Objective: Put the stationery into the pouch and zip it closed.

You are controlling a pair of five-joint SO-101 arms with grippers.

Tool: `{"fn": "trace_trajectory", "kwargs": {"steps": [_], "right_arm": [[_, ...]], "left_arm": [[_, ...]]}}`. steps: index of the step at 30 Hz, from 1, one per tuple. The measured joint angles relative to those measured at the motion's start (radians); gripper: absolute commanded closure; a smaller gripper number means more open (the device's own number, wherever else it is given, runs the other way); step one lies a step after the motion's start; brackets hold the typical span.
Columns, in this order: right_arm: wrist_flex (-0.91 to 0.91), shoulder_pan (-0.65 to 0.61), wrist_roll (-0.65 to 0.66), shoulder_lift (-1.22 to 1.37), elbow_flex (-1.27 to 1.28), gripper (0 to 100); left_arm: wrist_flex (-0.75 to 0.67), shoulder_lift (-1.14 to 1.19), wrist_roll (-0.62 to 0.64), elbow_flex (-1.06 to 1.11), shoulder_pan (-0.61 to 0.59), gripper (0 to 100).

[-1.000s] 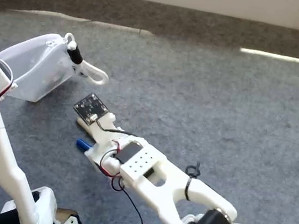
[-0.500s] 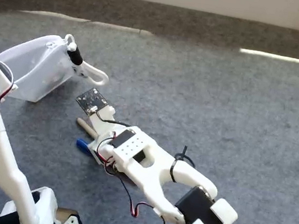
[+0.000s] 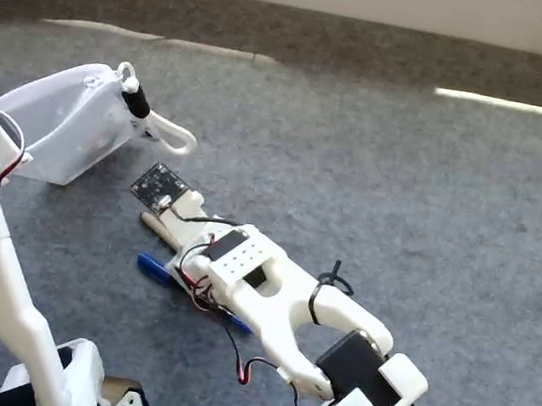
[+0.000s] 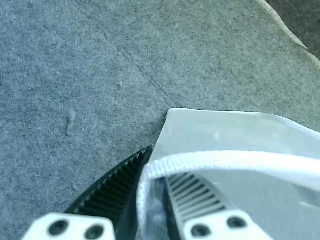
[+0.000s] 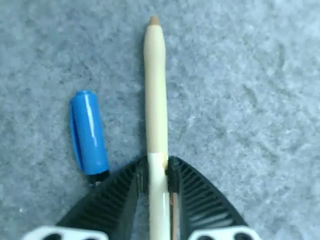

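Assessing progress: early stage. No stationery can be made out inside the pouch (image 3: pixel 59 128), and in my judgement the zip is not yet closed.
Pouch: translucent white, lying at the far left of the grey carpet (image 3: pixel 402 201), apart from the pens. Its black zip slider (image 3: pixel 136 100) with a white loop sits at the corner nearest them.
Left gripper (image 4: pixel 157 172): pinching the pouch's woven rim. One finger is inside the mouth and shows through the wall; the other is outside. I judge it to be holding the mouth open for loading.
Right gripper (image 5: pixel 157 162): pressed together on the cream pen (image 5: pixel 155 90), clamping it partway along its length.
Cream pen, axis: the long axis runs in line with the gripper's reach. The brown tip points straight away from the gripper, which in the high view means up and left, toward the pouch. It is not clear of the carpet.
Blue pen (image 5: pixel 89 132): loose on the carpet just beside the cream pen, not touching it and roughly parallel. The capped end points the same way, and the rest of its length runs under the right arm.
Outstanding: load the cream pen, fetch and load the blue pen, then run the slider shut.
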Motion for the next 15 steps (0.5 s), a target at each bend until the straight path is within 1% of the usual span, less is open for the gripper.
{"fn": "trace_trajectory", "kwargs": {"steps": [4,15], "right_arm": [[0.005,0.017,0.046,0.000,0.000,99.3],[0.261,0.084,0.229,-0.002,-0.051,99.3]], "left_arm": [[0.000,0.000,0.000,0.000,0.000,99],[0.000,0.000,0.000,0.000,0.000,99]]}}
